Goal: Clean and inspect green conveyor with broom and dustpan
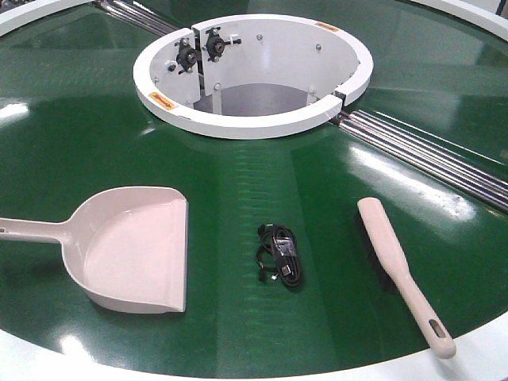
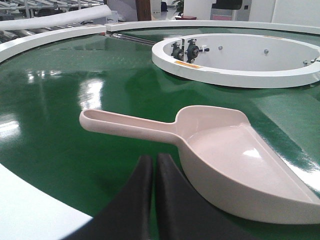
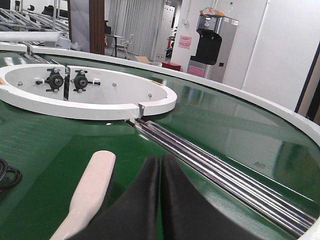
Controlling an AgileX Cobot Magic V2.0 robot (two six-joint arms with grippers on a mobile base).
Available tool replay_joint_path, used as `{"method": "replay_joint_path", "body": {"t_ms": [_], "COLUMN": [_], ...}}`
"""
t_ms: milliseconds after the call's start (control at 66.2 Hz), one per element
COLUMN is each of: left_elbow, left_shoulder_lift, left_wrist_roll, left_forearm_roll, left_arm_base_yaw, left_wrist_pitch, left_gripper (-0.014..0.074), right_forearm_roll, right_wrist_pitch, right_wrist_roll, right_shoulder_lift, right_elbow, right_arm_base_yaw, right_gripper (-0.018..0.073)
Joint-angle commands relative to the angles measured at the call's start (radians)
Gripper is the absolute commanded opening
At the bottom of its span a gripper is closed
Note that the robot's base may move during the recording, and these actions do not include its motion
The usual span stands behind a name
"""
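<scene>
The broom (image 1: 399,268) lies flat on the near right of the green conveyor (image 1: 79,143), bristle end pointing away toward the hub and slotted handle end almost at the white rim. It looks like a light, stiff piece of smooth plastic, so I'd expect it to skate on that glossy counter if nudged sideways. The best hold is probably the narrow handle, between the dark bristles and the slot, squeezed across its width. From the right wrist view the broom (image 3: 92,187) sits just left of the right pincer (image 3: 161,159), whose black fingers are pressed together around nothing.

The dustpan (image 1: 135,246) rests on the near left, well apart from the broom, with its mouth facing right and its long handle running left. It should be just as light and rigid. The straight handle is the obvious place to take it, since the scoop walls are too wide and sloped. The left pincer (image 2: 153,159) hovers just short of the dustpan (image 2: 225,155), near where handle meets scoop, fingers closed and empty.

Between the two tools lies a small black bundle (image 1: 279,255), possibly a coiled cable, though it's too small to tell. Farther back are the white hub ring (image 1: 238,123) and the metal rollers (image 1: 429,155).
</scene>
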Motion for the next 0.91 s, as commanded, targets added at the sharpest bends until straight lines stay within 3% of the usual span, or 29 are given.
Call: {"method": "replay_joint_path", "body": {"t_ms": [0, 528, 649, 891], "left_elbow": [0.018, 0.018, 0.018, 0.017], "left_shoulder_lift": [-0.015, -0.015, -0.015, -0.015], "left_wrist_roll": [-0.01, -0.009, 0.021, 0.021], "left_forearm_roll": [-0.001, -0.001, 0.044, 0.043], "left_arm_base_yaw": [0.004, 0.004, 0.004, 0.004], "left_wrist_pitch": [-0.07, -0.07, -0.059, -0.077], "left_gripper": [-0.0007, -0.0007, -0.0007, -0.0007], "right_forearm_roll": [-0.001, -0.001, -0.001, -0.001], "right_wrist_pitch": [-0.075, -0.071, -0.071, -0.071], "right_wrist_roll": [-0.009, -0.009, -0.009, -0.009], "right_shoulder_lift": [-0.01, -0.01, -0.01, -0.01], "right_elbow": [0.016, 0.016, 0.016, 0.016], "right_arm_base_yaw": [-0.004, -0.004, -0.004, -0.004], "right_gripper": [-0.0001, -0.0001, -0.0001, -0.0001]}}
